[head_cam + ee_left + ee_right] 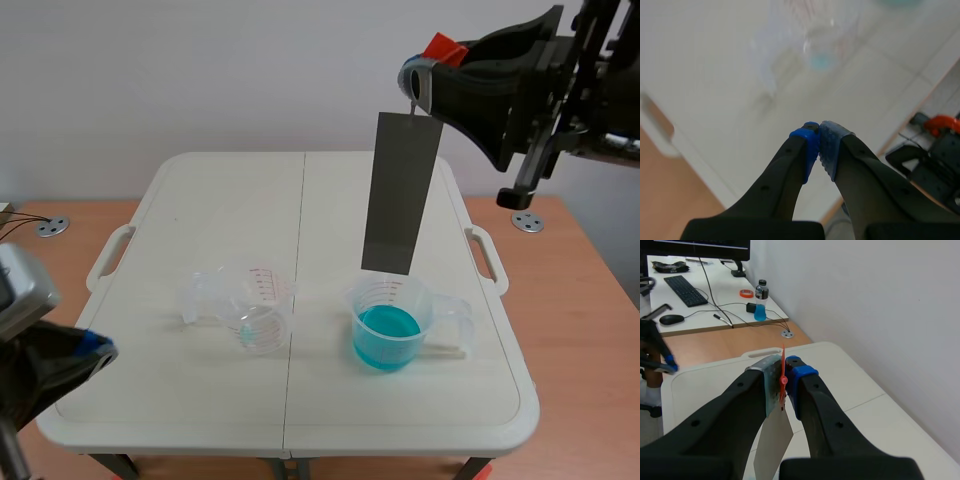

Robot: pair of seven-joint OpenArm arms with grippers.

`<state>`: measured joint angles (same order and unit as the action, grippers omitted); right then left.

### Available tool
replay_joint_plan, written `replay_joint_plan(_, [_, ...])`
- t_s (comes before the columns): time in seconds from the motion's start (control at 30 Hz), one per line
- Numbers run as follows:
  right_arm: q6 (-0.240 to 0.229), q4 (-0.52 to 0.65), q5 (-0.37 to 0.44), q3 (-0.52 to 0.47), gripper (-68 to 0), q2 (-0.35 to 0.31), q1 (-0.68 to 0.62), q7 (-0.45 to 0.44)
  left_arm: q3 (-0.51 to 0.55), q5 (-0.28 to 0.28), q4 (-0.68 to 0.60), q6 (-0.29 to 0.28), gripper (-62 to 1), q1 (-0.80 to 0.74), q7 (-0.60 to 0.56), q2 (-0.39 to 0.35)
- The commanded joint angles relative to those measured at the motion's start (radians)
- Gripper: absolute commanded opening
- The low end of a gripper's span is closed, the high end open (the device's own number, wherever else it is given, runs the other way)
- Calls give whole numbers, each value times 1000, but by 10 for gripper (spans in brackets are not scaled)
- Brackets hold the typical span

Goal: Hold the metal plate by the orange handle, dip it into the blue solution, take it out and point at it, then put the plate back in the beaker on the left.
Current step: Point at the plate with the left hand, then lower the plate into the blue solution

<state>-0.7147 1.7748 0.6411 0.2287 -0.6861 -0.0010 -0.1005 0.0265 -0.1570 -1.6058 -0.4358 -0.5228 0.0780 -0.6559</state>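
With my left jaws together and my right jaws pinching the orange handle [783, 371], the metal plate [400, 190] hangs over the blue solution [386, 335] near the table's [230, 200] front edge, and a swing could tip that beaker [420, 300].

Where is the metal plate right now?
Scene view: the metal plate hangs from the right end effector, over the beaker of blue solution on the right half of the table.

Above the metal plate [400, 190], the orange handle [783, 379] is showing only as a sliver inside the right gripper [784, 366]; left of the plate, the clear beaker [812, 42] is blurring out.
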Motion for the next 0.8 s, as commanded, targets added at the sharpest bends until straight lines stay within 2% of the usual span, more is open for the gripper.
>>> replay_joint_plan(0.0, [-1, -11, 1, -5, -663, 8, 3, -15, 37, -9, -3, 27, -582, -53, -11, 15])
replay_joint_plan(0.17, [-21, -42, -29, -5, -663, 36, 3, -19, 143, -8, 3, 53, -582, -248, -10, 15])
replay_joint_plan(0.37, [-31, -85, -38, -3, -662, 71, 3, -19, 154, -8, 61, 53, -582, -399, -10, 32])
replay_joint_plan(0.53, [-31, -107, -80, 2, -663, 101, 3, -19, 153, 1, 143, 48, -582, -441, -7, 97])
replay_joint_plan(0.77, [-31, -150, -119, 27, -662, 114, 3, -67, 150, 53, 257, 48, -582, -441, -6, 199])
